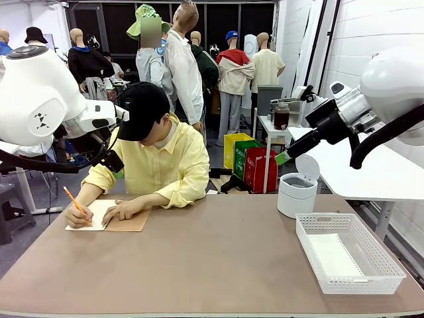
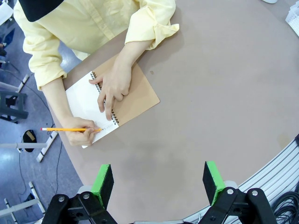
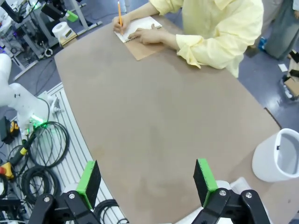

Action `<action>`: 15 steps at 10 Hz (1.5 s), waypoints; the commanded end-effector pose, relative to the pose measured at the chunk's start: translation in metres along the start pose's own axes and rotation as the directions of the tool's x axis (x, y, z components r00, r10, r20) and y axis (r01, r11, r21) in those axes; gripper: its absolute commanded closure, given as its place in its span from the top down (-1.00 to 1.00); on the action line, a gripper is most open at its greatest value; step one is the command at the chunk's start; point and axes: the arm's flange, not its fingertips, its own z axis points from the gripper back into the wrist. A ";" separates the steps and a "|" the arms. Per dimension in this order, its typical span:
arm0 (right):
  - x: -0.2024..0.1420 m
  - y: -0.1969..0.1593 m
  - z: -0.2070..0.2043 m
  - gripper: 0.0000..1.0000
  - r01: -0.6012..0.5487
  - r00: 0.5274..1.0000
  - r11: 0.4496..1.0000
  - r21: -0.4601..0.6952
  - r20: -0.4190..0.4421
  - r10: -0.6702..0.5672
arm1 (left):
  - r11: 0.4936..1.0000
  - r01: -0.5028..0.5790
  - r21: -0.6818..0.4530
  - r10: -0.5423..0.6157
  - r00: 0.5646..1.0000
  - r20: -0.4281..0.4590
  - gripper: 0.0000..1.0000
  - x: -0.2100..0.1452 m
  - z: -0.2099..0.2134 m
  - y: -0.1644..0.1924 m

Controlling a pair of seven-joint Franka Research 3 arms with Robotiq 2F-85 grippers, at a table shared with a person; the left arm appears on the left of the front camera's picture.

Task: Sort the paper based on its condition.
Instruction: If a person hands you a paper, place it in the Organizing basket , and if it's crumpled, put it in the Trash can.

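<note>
Paper, thin white sheet: one, lying bound in one brown-covered spiral notebook at the brown table's far left, the person's hand writing on it with one orange pencil. Sorting is seemingly waiting; the next move is calling for a sheet torn free within reach. One white mesh plastic basket and one white lidded bin are standing right. Two grippers, left gripper and right gripper, are hovering spread wide, holding nothing.

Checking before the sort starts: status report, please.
Left pincer open, raised over the table. Right pincer open, raised. Person's hand on the notebook, other hand writing with a pencil.
</note>
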 end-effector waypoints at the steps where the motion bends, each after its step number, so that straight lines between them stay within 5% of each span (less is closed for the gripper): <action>1: 0.000 0.000 0.001 1.00 0.001 1.000 1.000 0.008 0.000 -0.001 | 1.000 0.002 -0.001 -0.002 1.000 0.006 1.00 0.000 0.000 0.001; 15: 0.000 0.000 0.001 1.00 0.001 1.000 1.000 0.008 0.000 -0.001 | 1.000 0.002 -0.001 -0.002 1.000 0.006 1.00 0.000 0.000 0.001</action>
